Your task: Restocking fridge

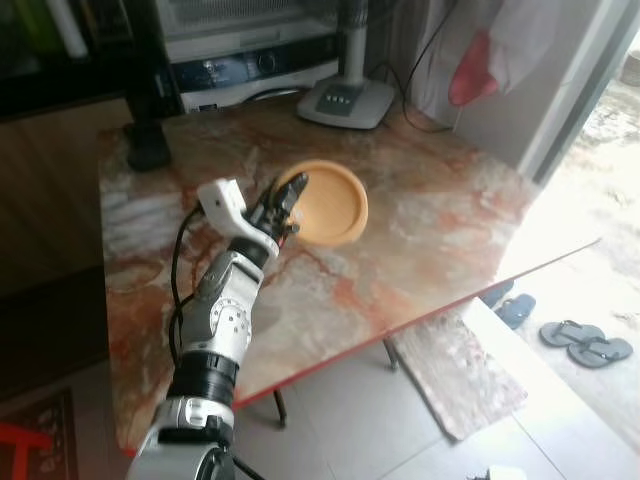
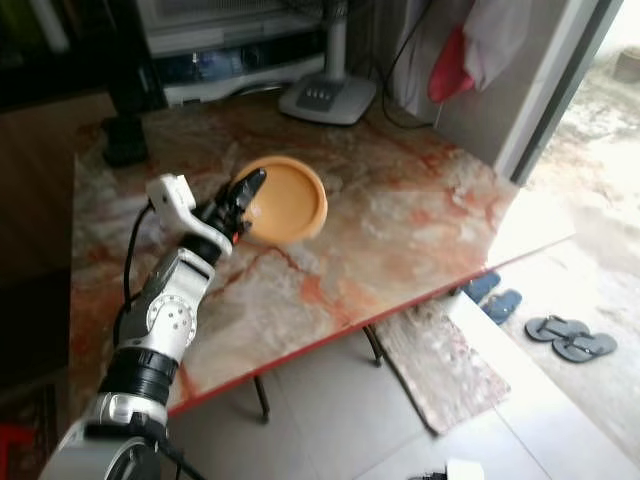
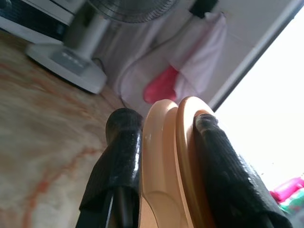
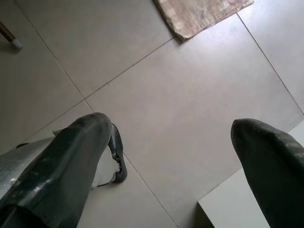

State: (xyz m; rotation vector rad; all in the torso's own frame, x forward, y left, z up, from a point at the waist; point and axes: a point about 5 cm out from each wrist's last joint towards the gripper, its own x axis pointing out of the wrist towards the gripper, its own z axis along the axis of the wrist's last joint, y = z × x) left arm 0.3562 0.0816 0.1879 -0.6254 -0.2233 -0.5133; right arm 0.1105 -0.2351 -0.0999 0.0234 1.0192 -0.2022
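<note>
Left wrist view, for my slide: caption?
Left claw clamps orange plate rim above marble table.

We see daylight entering from the doorway on the right, overexposing the table edge. The left side is dim. Close fingers appear soft.

One plate, one fan and one tabletop are seen; four sandals and two mats are counted.

Plate mid-desk, left end effector at its left rim. Fan base at desk's far edge. Sandals on floor right of desk.
</note>
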